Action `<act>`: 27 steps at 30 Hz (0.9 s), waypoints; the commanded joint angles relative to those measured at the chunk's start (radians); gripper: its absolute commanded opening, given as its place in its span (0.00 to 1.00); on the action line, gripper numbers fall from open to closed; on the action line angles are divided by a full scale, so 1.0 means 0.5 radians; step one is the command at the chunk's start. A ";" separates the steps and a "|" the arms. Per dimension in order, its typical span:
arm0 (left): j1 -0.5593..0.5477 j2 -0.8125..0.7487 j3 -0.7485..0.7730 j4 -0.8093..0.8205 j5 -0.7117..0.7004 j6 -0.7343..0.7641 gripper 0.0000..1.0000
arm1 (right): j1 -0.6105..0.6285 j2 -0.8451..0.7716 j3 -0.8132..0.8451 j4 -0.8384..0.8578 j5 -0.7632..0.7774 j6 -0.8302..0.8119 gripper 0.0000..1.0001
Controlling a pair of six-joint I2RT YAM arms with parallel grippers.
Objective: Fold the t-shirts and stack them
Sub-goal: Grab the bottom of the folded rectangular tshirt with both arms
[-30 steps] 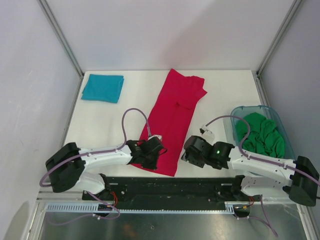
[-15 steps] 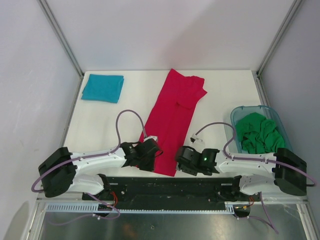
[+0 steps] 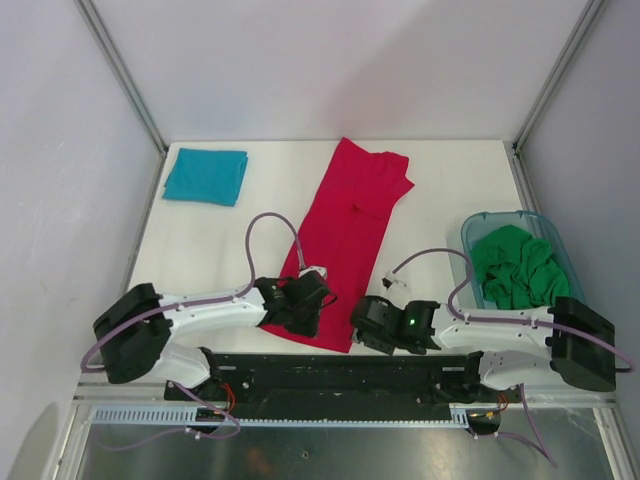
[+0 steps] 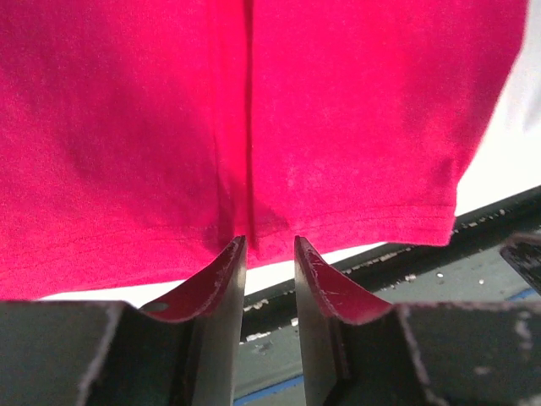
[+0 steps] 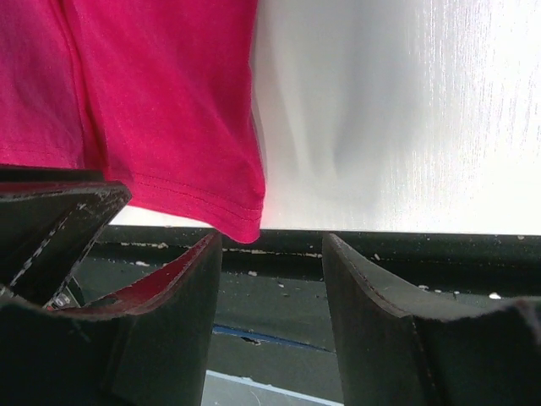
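The crimson-red t-shirt (image 3: pixel 345 225) lies as a long strip down the middle of the white table, its hem at the near edge. My left gripper (image 3: pixel 312 315) is low over that hem, jaws narrowly apart with nothing between them; the left wrist view shows the red cloth (image 4: pixel 254 110) just beyond the fingertips (image 4: pixel 230 258). My right gripper (image 3: pixel 362 325) is half open beside the hem's right corner (image 5: pixel 241 222), not touching it. The teal-blue t-shirt (image 3: pixel 205 176) lies folded at the far left. The bright green t-shirt (image 3: pixel 520 268) is crumpled in the tub.
The see-through blue-green tub (image 3: pixel 500 216) stands at the table's right side. The black base rail (image 3: pixel 330 372) runs along the near edge just behind both grippers. Metal frame posts and grey walls close in the table's left, right and far sides.
My right gripper has moved left and toward the near edge, to the red shirt's hem corner. My left gripper has only shifted slightly at the hem.
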 commanded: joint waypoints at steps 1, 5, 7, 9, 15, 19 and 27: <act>-0.005 0.093 0.071 0.036 -0.080 0.069 0.32 | 0.021 -0.094 -0.038 -0.016 0.077 0.078 0.55; -0.005 0.098 0.031 0.045 -0.089 0.042 0.27 | 0.029 -0.131 -0.070 -0.021 0.079 0.095 0.56; -0.005 0.078 0.021 0.049 -0.085 0.040 0.24 | 0.029 -0.136 -0.079 -0.016 0.079 0.097 0.56; -0.005 0.064 0.019 0.051 -0.081 0.046 0.21 | 0.032 -0.126 -0.083 -0.005 0.073 0.095 0.56; -0.006 0.064 0.033 0.059 -0.053 0.073 0.14 | 0.044 -0.089 -0.094 0.026 0.063 0.103 0.56; -0.005 0.060 0.029 0.058 -0.051 0.079 0.09 | 0.054 -0.076 -0.102 0.034 0.067 0.111 0.56; 0.017 -0.049 -0.013 0.020 -0.072 0.036 0.00 | 0.077 -0.064 -0.104 0.057 0.064 0.125 0.56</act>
